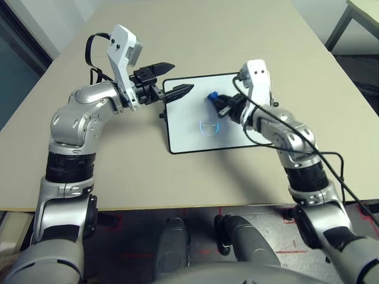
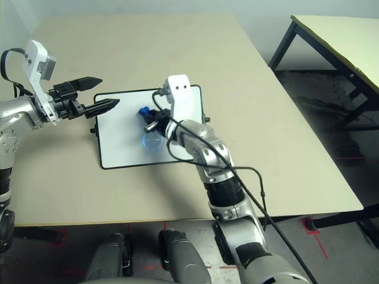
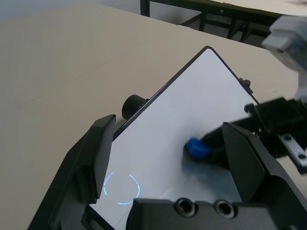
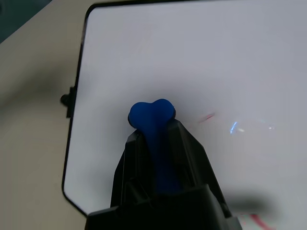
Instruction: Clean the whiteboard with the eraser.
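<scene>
The whiteboard (image 1: 195, 133) lies flat on the tan table, a black knob (image 3: 134, 103) on its side. A faint blue ring-shaped reflection of light sits near its middle, with small blue and red traces (image 4: 233, 127) beside it. My right gripper (image 1: 219, 102) is shut on the blue eraser (image 1: 212, 96), whose rounded end (image 4: 151, 114) sticks out past the fingers and rests on the board above the ring. My left gripper (image 1: 179, 77) hangs open above the board's far left corner, holding nothing, with its fingers (image 3: 98, 153) spread wide.
The tan table (image 1: 237, 35) stretches wide around the board, and its front edge (image 1: 177, 207) runs just before my body. A second table (image 2: 343, 35) with dark legs stands off to the right. Cables (image 1: 328, 160) trail along my right forearm.
</scene>
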You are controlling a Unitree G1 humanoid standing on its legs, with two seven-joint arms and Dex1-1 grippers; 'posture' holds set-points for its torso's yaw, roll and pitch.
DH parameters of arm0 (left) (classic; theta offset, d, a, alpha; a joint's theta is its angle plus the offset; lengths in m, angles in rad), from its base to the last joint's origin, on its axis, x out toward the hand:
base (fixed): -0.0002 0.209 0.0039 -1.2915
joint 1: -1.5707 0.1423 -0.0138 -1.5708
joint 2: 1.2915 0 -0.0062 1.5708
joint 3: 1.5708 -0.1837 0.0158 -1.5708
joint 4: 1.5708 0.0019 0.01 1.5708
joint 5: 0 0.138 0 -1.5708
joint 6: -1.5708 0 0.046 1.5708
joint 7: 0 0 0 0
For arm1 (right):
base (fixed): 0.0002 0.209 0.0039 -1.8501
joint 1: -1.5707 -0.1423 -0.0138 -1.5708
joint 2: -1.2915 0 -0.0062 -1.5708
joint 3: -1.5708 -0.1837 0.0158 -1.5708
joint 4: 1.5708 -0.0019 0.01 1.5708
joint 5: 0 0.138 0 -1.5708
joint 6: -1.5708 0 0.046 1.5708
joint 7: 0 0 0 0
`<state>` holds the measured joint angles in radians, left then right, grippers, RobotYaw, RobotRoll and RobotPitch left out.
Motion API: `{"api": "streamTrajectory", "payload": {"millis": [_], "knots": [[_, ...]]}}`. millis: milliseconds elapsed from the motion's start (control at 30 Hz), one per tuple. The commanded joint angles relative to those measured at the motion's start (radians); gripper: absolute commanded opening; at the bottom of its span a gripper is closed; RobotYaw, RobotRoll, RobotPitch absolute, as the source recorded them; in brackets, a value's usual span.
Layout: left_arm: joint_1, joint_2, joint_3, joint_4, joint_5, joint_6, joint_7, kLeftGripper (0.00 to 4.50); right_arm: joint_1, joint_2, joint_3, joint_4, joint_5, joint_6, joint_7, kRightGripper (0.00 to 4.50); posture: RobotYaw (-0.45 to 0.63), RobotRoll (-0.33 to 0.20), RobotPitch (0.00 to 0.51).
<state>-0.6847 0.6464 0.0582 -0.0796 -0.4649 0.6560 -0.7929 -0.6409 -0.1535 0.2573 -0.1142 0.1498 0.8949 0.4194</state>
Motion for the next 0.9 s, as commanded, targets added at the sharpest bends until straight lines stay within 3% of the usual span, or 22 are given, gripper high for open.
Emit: {"api": "streamTrajectory", "payload": {"millis": [33, 233, 600, 900], "knots": [[0.010, 0.003, -0.006, -0.016, 0.005, 0.012, 0.003, 4.50, 0.043, -0.010, 0.032, 0.080, -0.014, 0.057, -0.006, 0.56, 0.04, 0.000, 0.152], [0.011, 0.003, -0.006, -0.016, 0.004, 0.014, 0.004, 4.50, 0.027, -0.035, 0.008, 0.096, -0.030, 0.039, -0.017, 0.56, 0.04, 0.000, 0.156], [0.005, 0.002, -0.010, -0.003, 0.006, 0.008, -0.001, 4.50, -0.120, -0.117, -0.092, 0.080, -0.062, 0.005, -0.090, 0.56, 0.03, 0.000, 0.158], [0.001, 0.002, -0.010, 0.004, 0.008, 0.007, -0.005, 4.50, -0.064, -0.094, -0.039, 0.022, -0.043, 0.078, -0.072, 0.56, 0.04, 0.000, 0.161]]}}
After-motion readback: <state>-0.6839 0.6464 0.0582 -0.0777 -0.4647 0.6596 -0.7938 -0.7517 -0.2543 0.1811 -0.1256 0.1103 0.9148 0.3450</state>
